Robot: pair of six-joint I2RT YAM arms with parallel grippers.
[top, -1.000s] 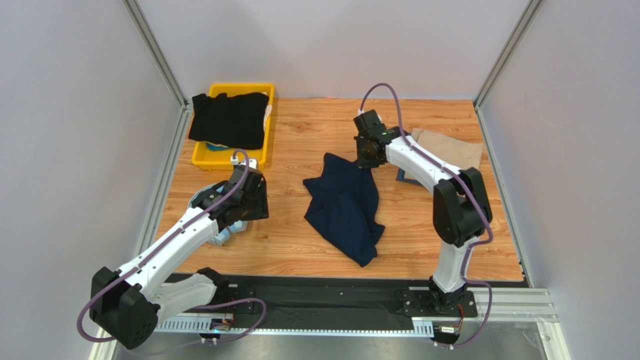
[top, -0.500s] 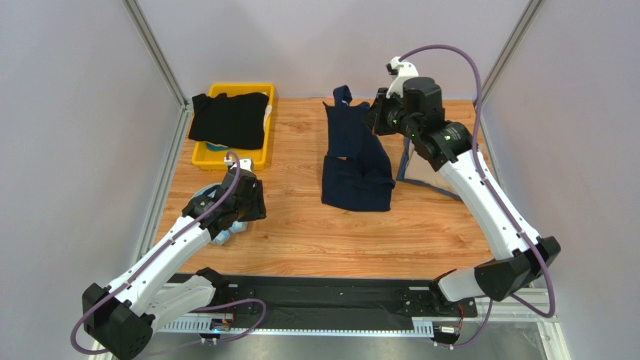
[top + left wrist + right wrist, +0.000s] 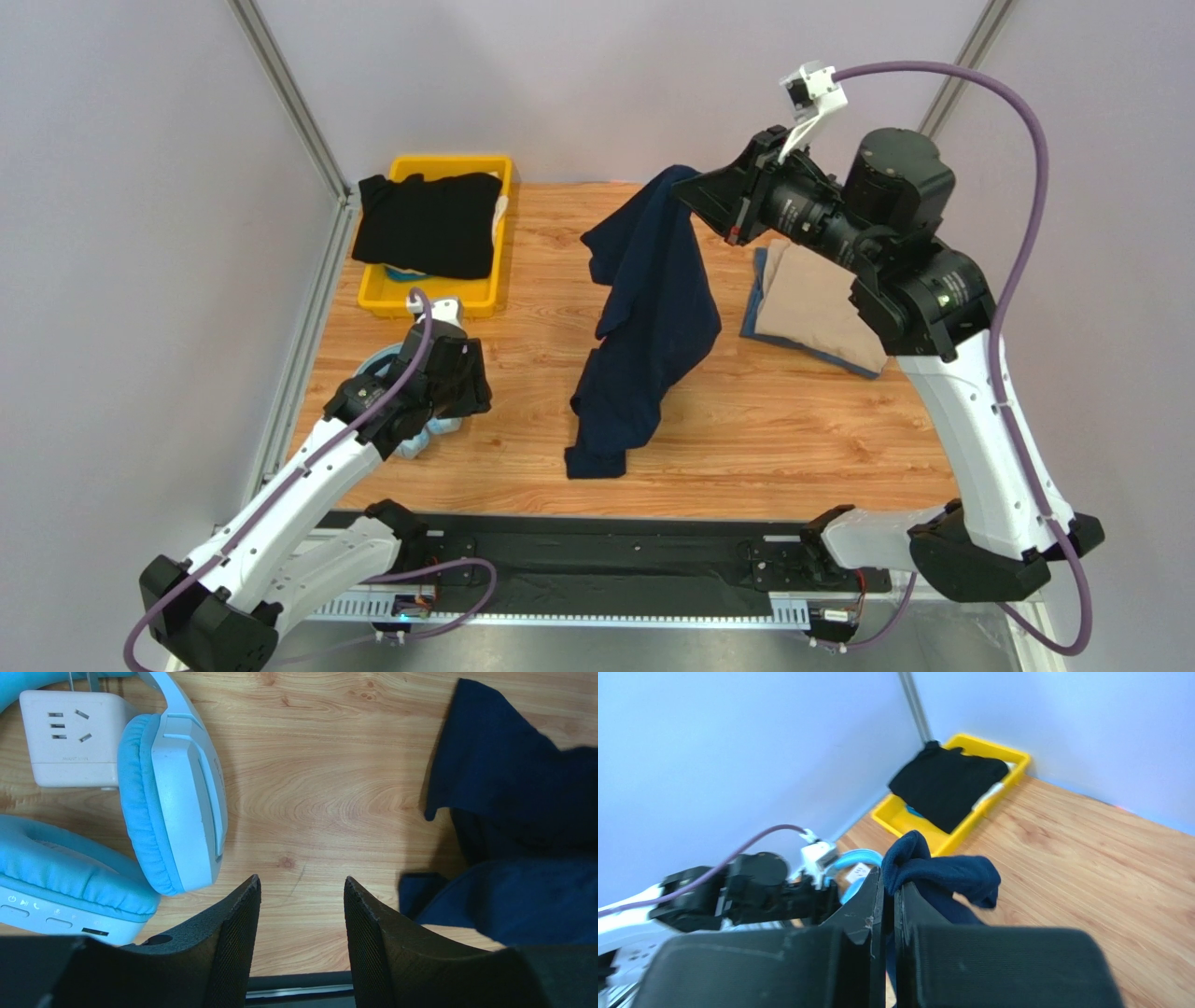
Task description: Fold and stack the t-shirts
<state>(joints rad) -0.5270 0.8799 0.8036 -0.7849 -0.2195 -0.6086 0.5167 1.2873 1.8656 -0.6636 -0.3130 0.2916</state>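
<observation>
Nearest us, our left gripper hovers low over the wooden table, fingers half open and empty. The light blue headphones and a white socket cube lie just beside it. Farther in, our right gripper is raised high, its fingers pinched tight on an edge of the navy t-shirt, which hangs down toward the table's middle. Beyond, the tan t-shirt lies folded at the right. The black t-shirt drapes over the yellow bin at the far left.

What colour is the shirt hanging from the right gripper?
A dark navy t-shirt, clearest in the top external view.
</observation>
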